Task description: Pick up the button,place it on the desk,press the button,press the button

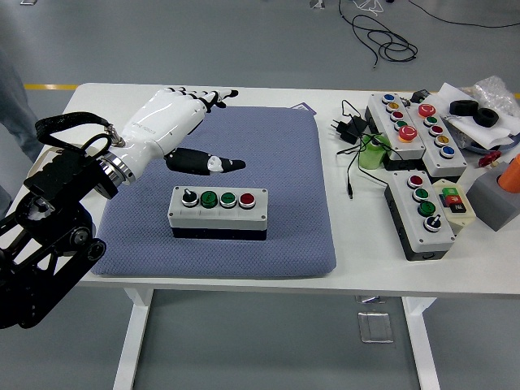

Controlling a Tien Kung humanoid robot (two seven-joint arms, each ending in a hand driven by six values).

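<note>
White table (244,280) carries blue-grey pad (292,195) at centre-left. Right side: long grey button box (396,123) with coloured buttons, second long box (439,138) just beside it, shorter grey button box (421,213) nearer front edge. Small cream switch (455,203) with red and green keys touching shorter box. Black power adapter (348,128) with cable, green object (372,154) beside it. Black tape roll (475,112) on papers at far right. Beige tray (45,166) at left edge. Black cables on floor (382,36).
</note>
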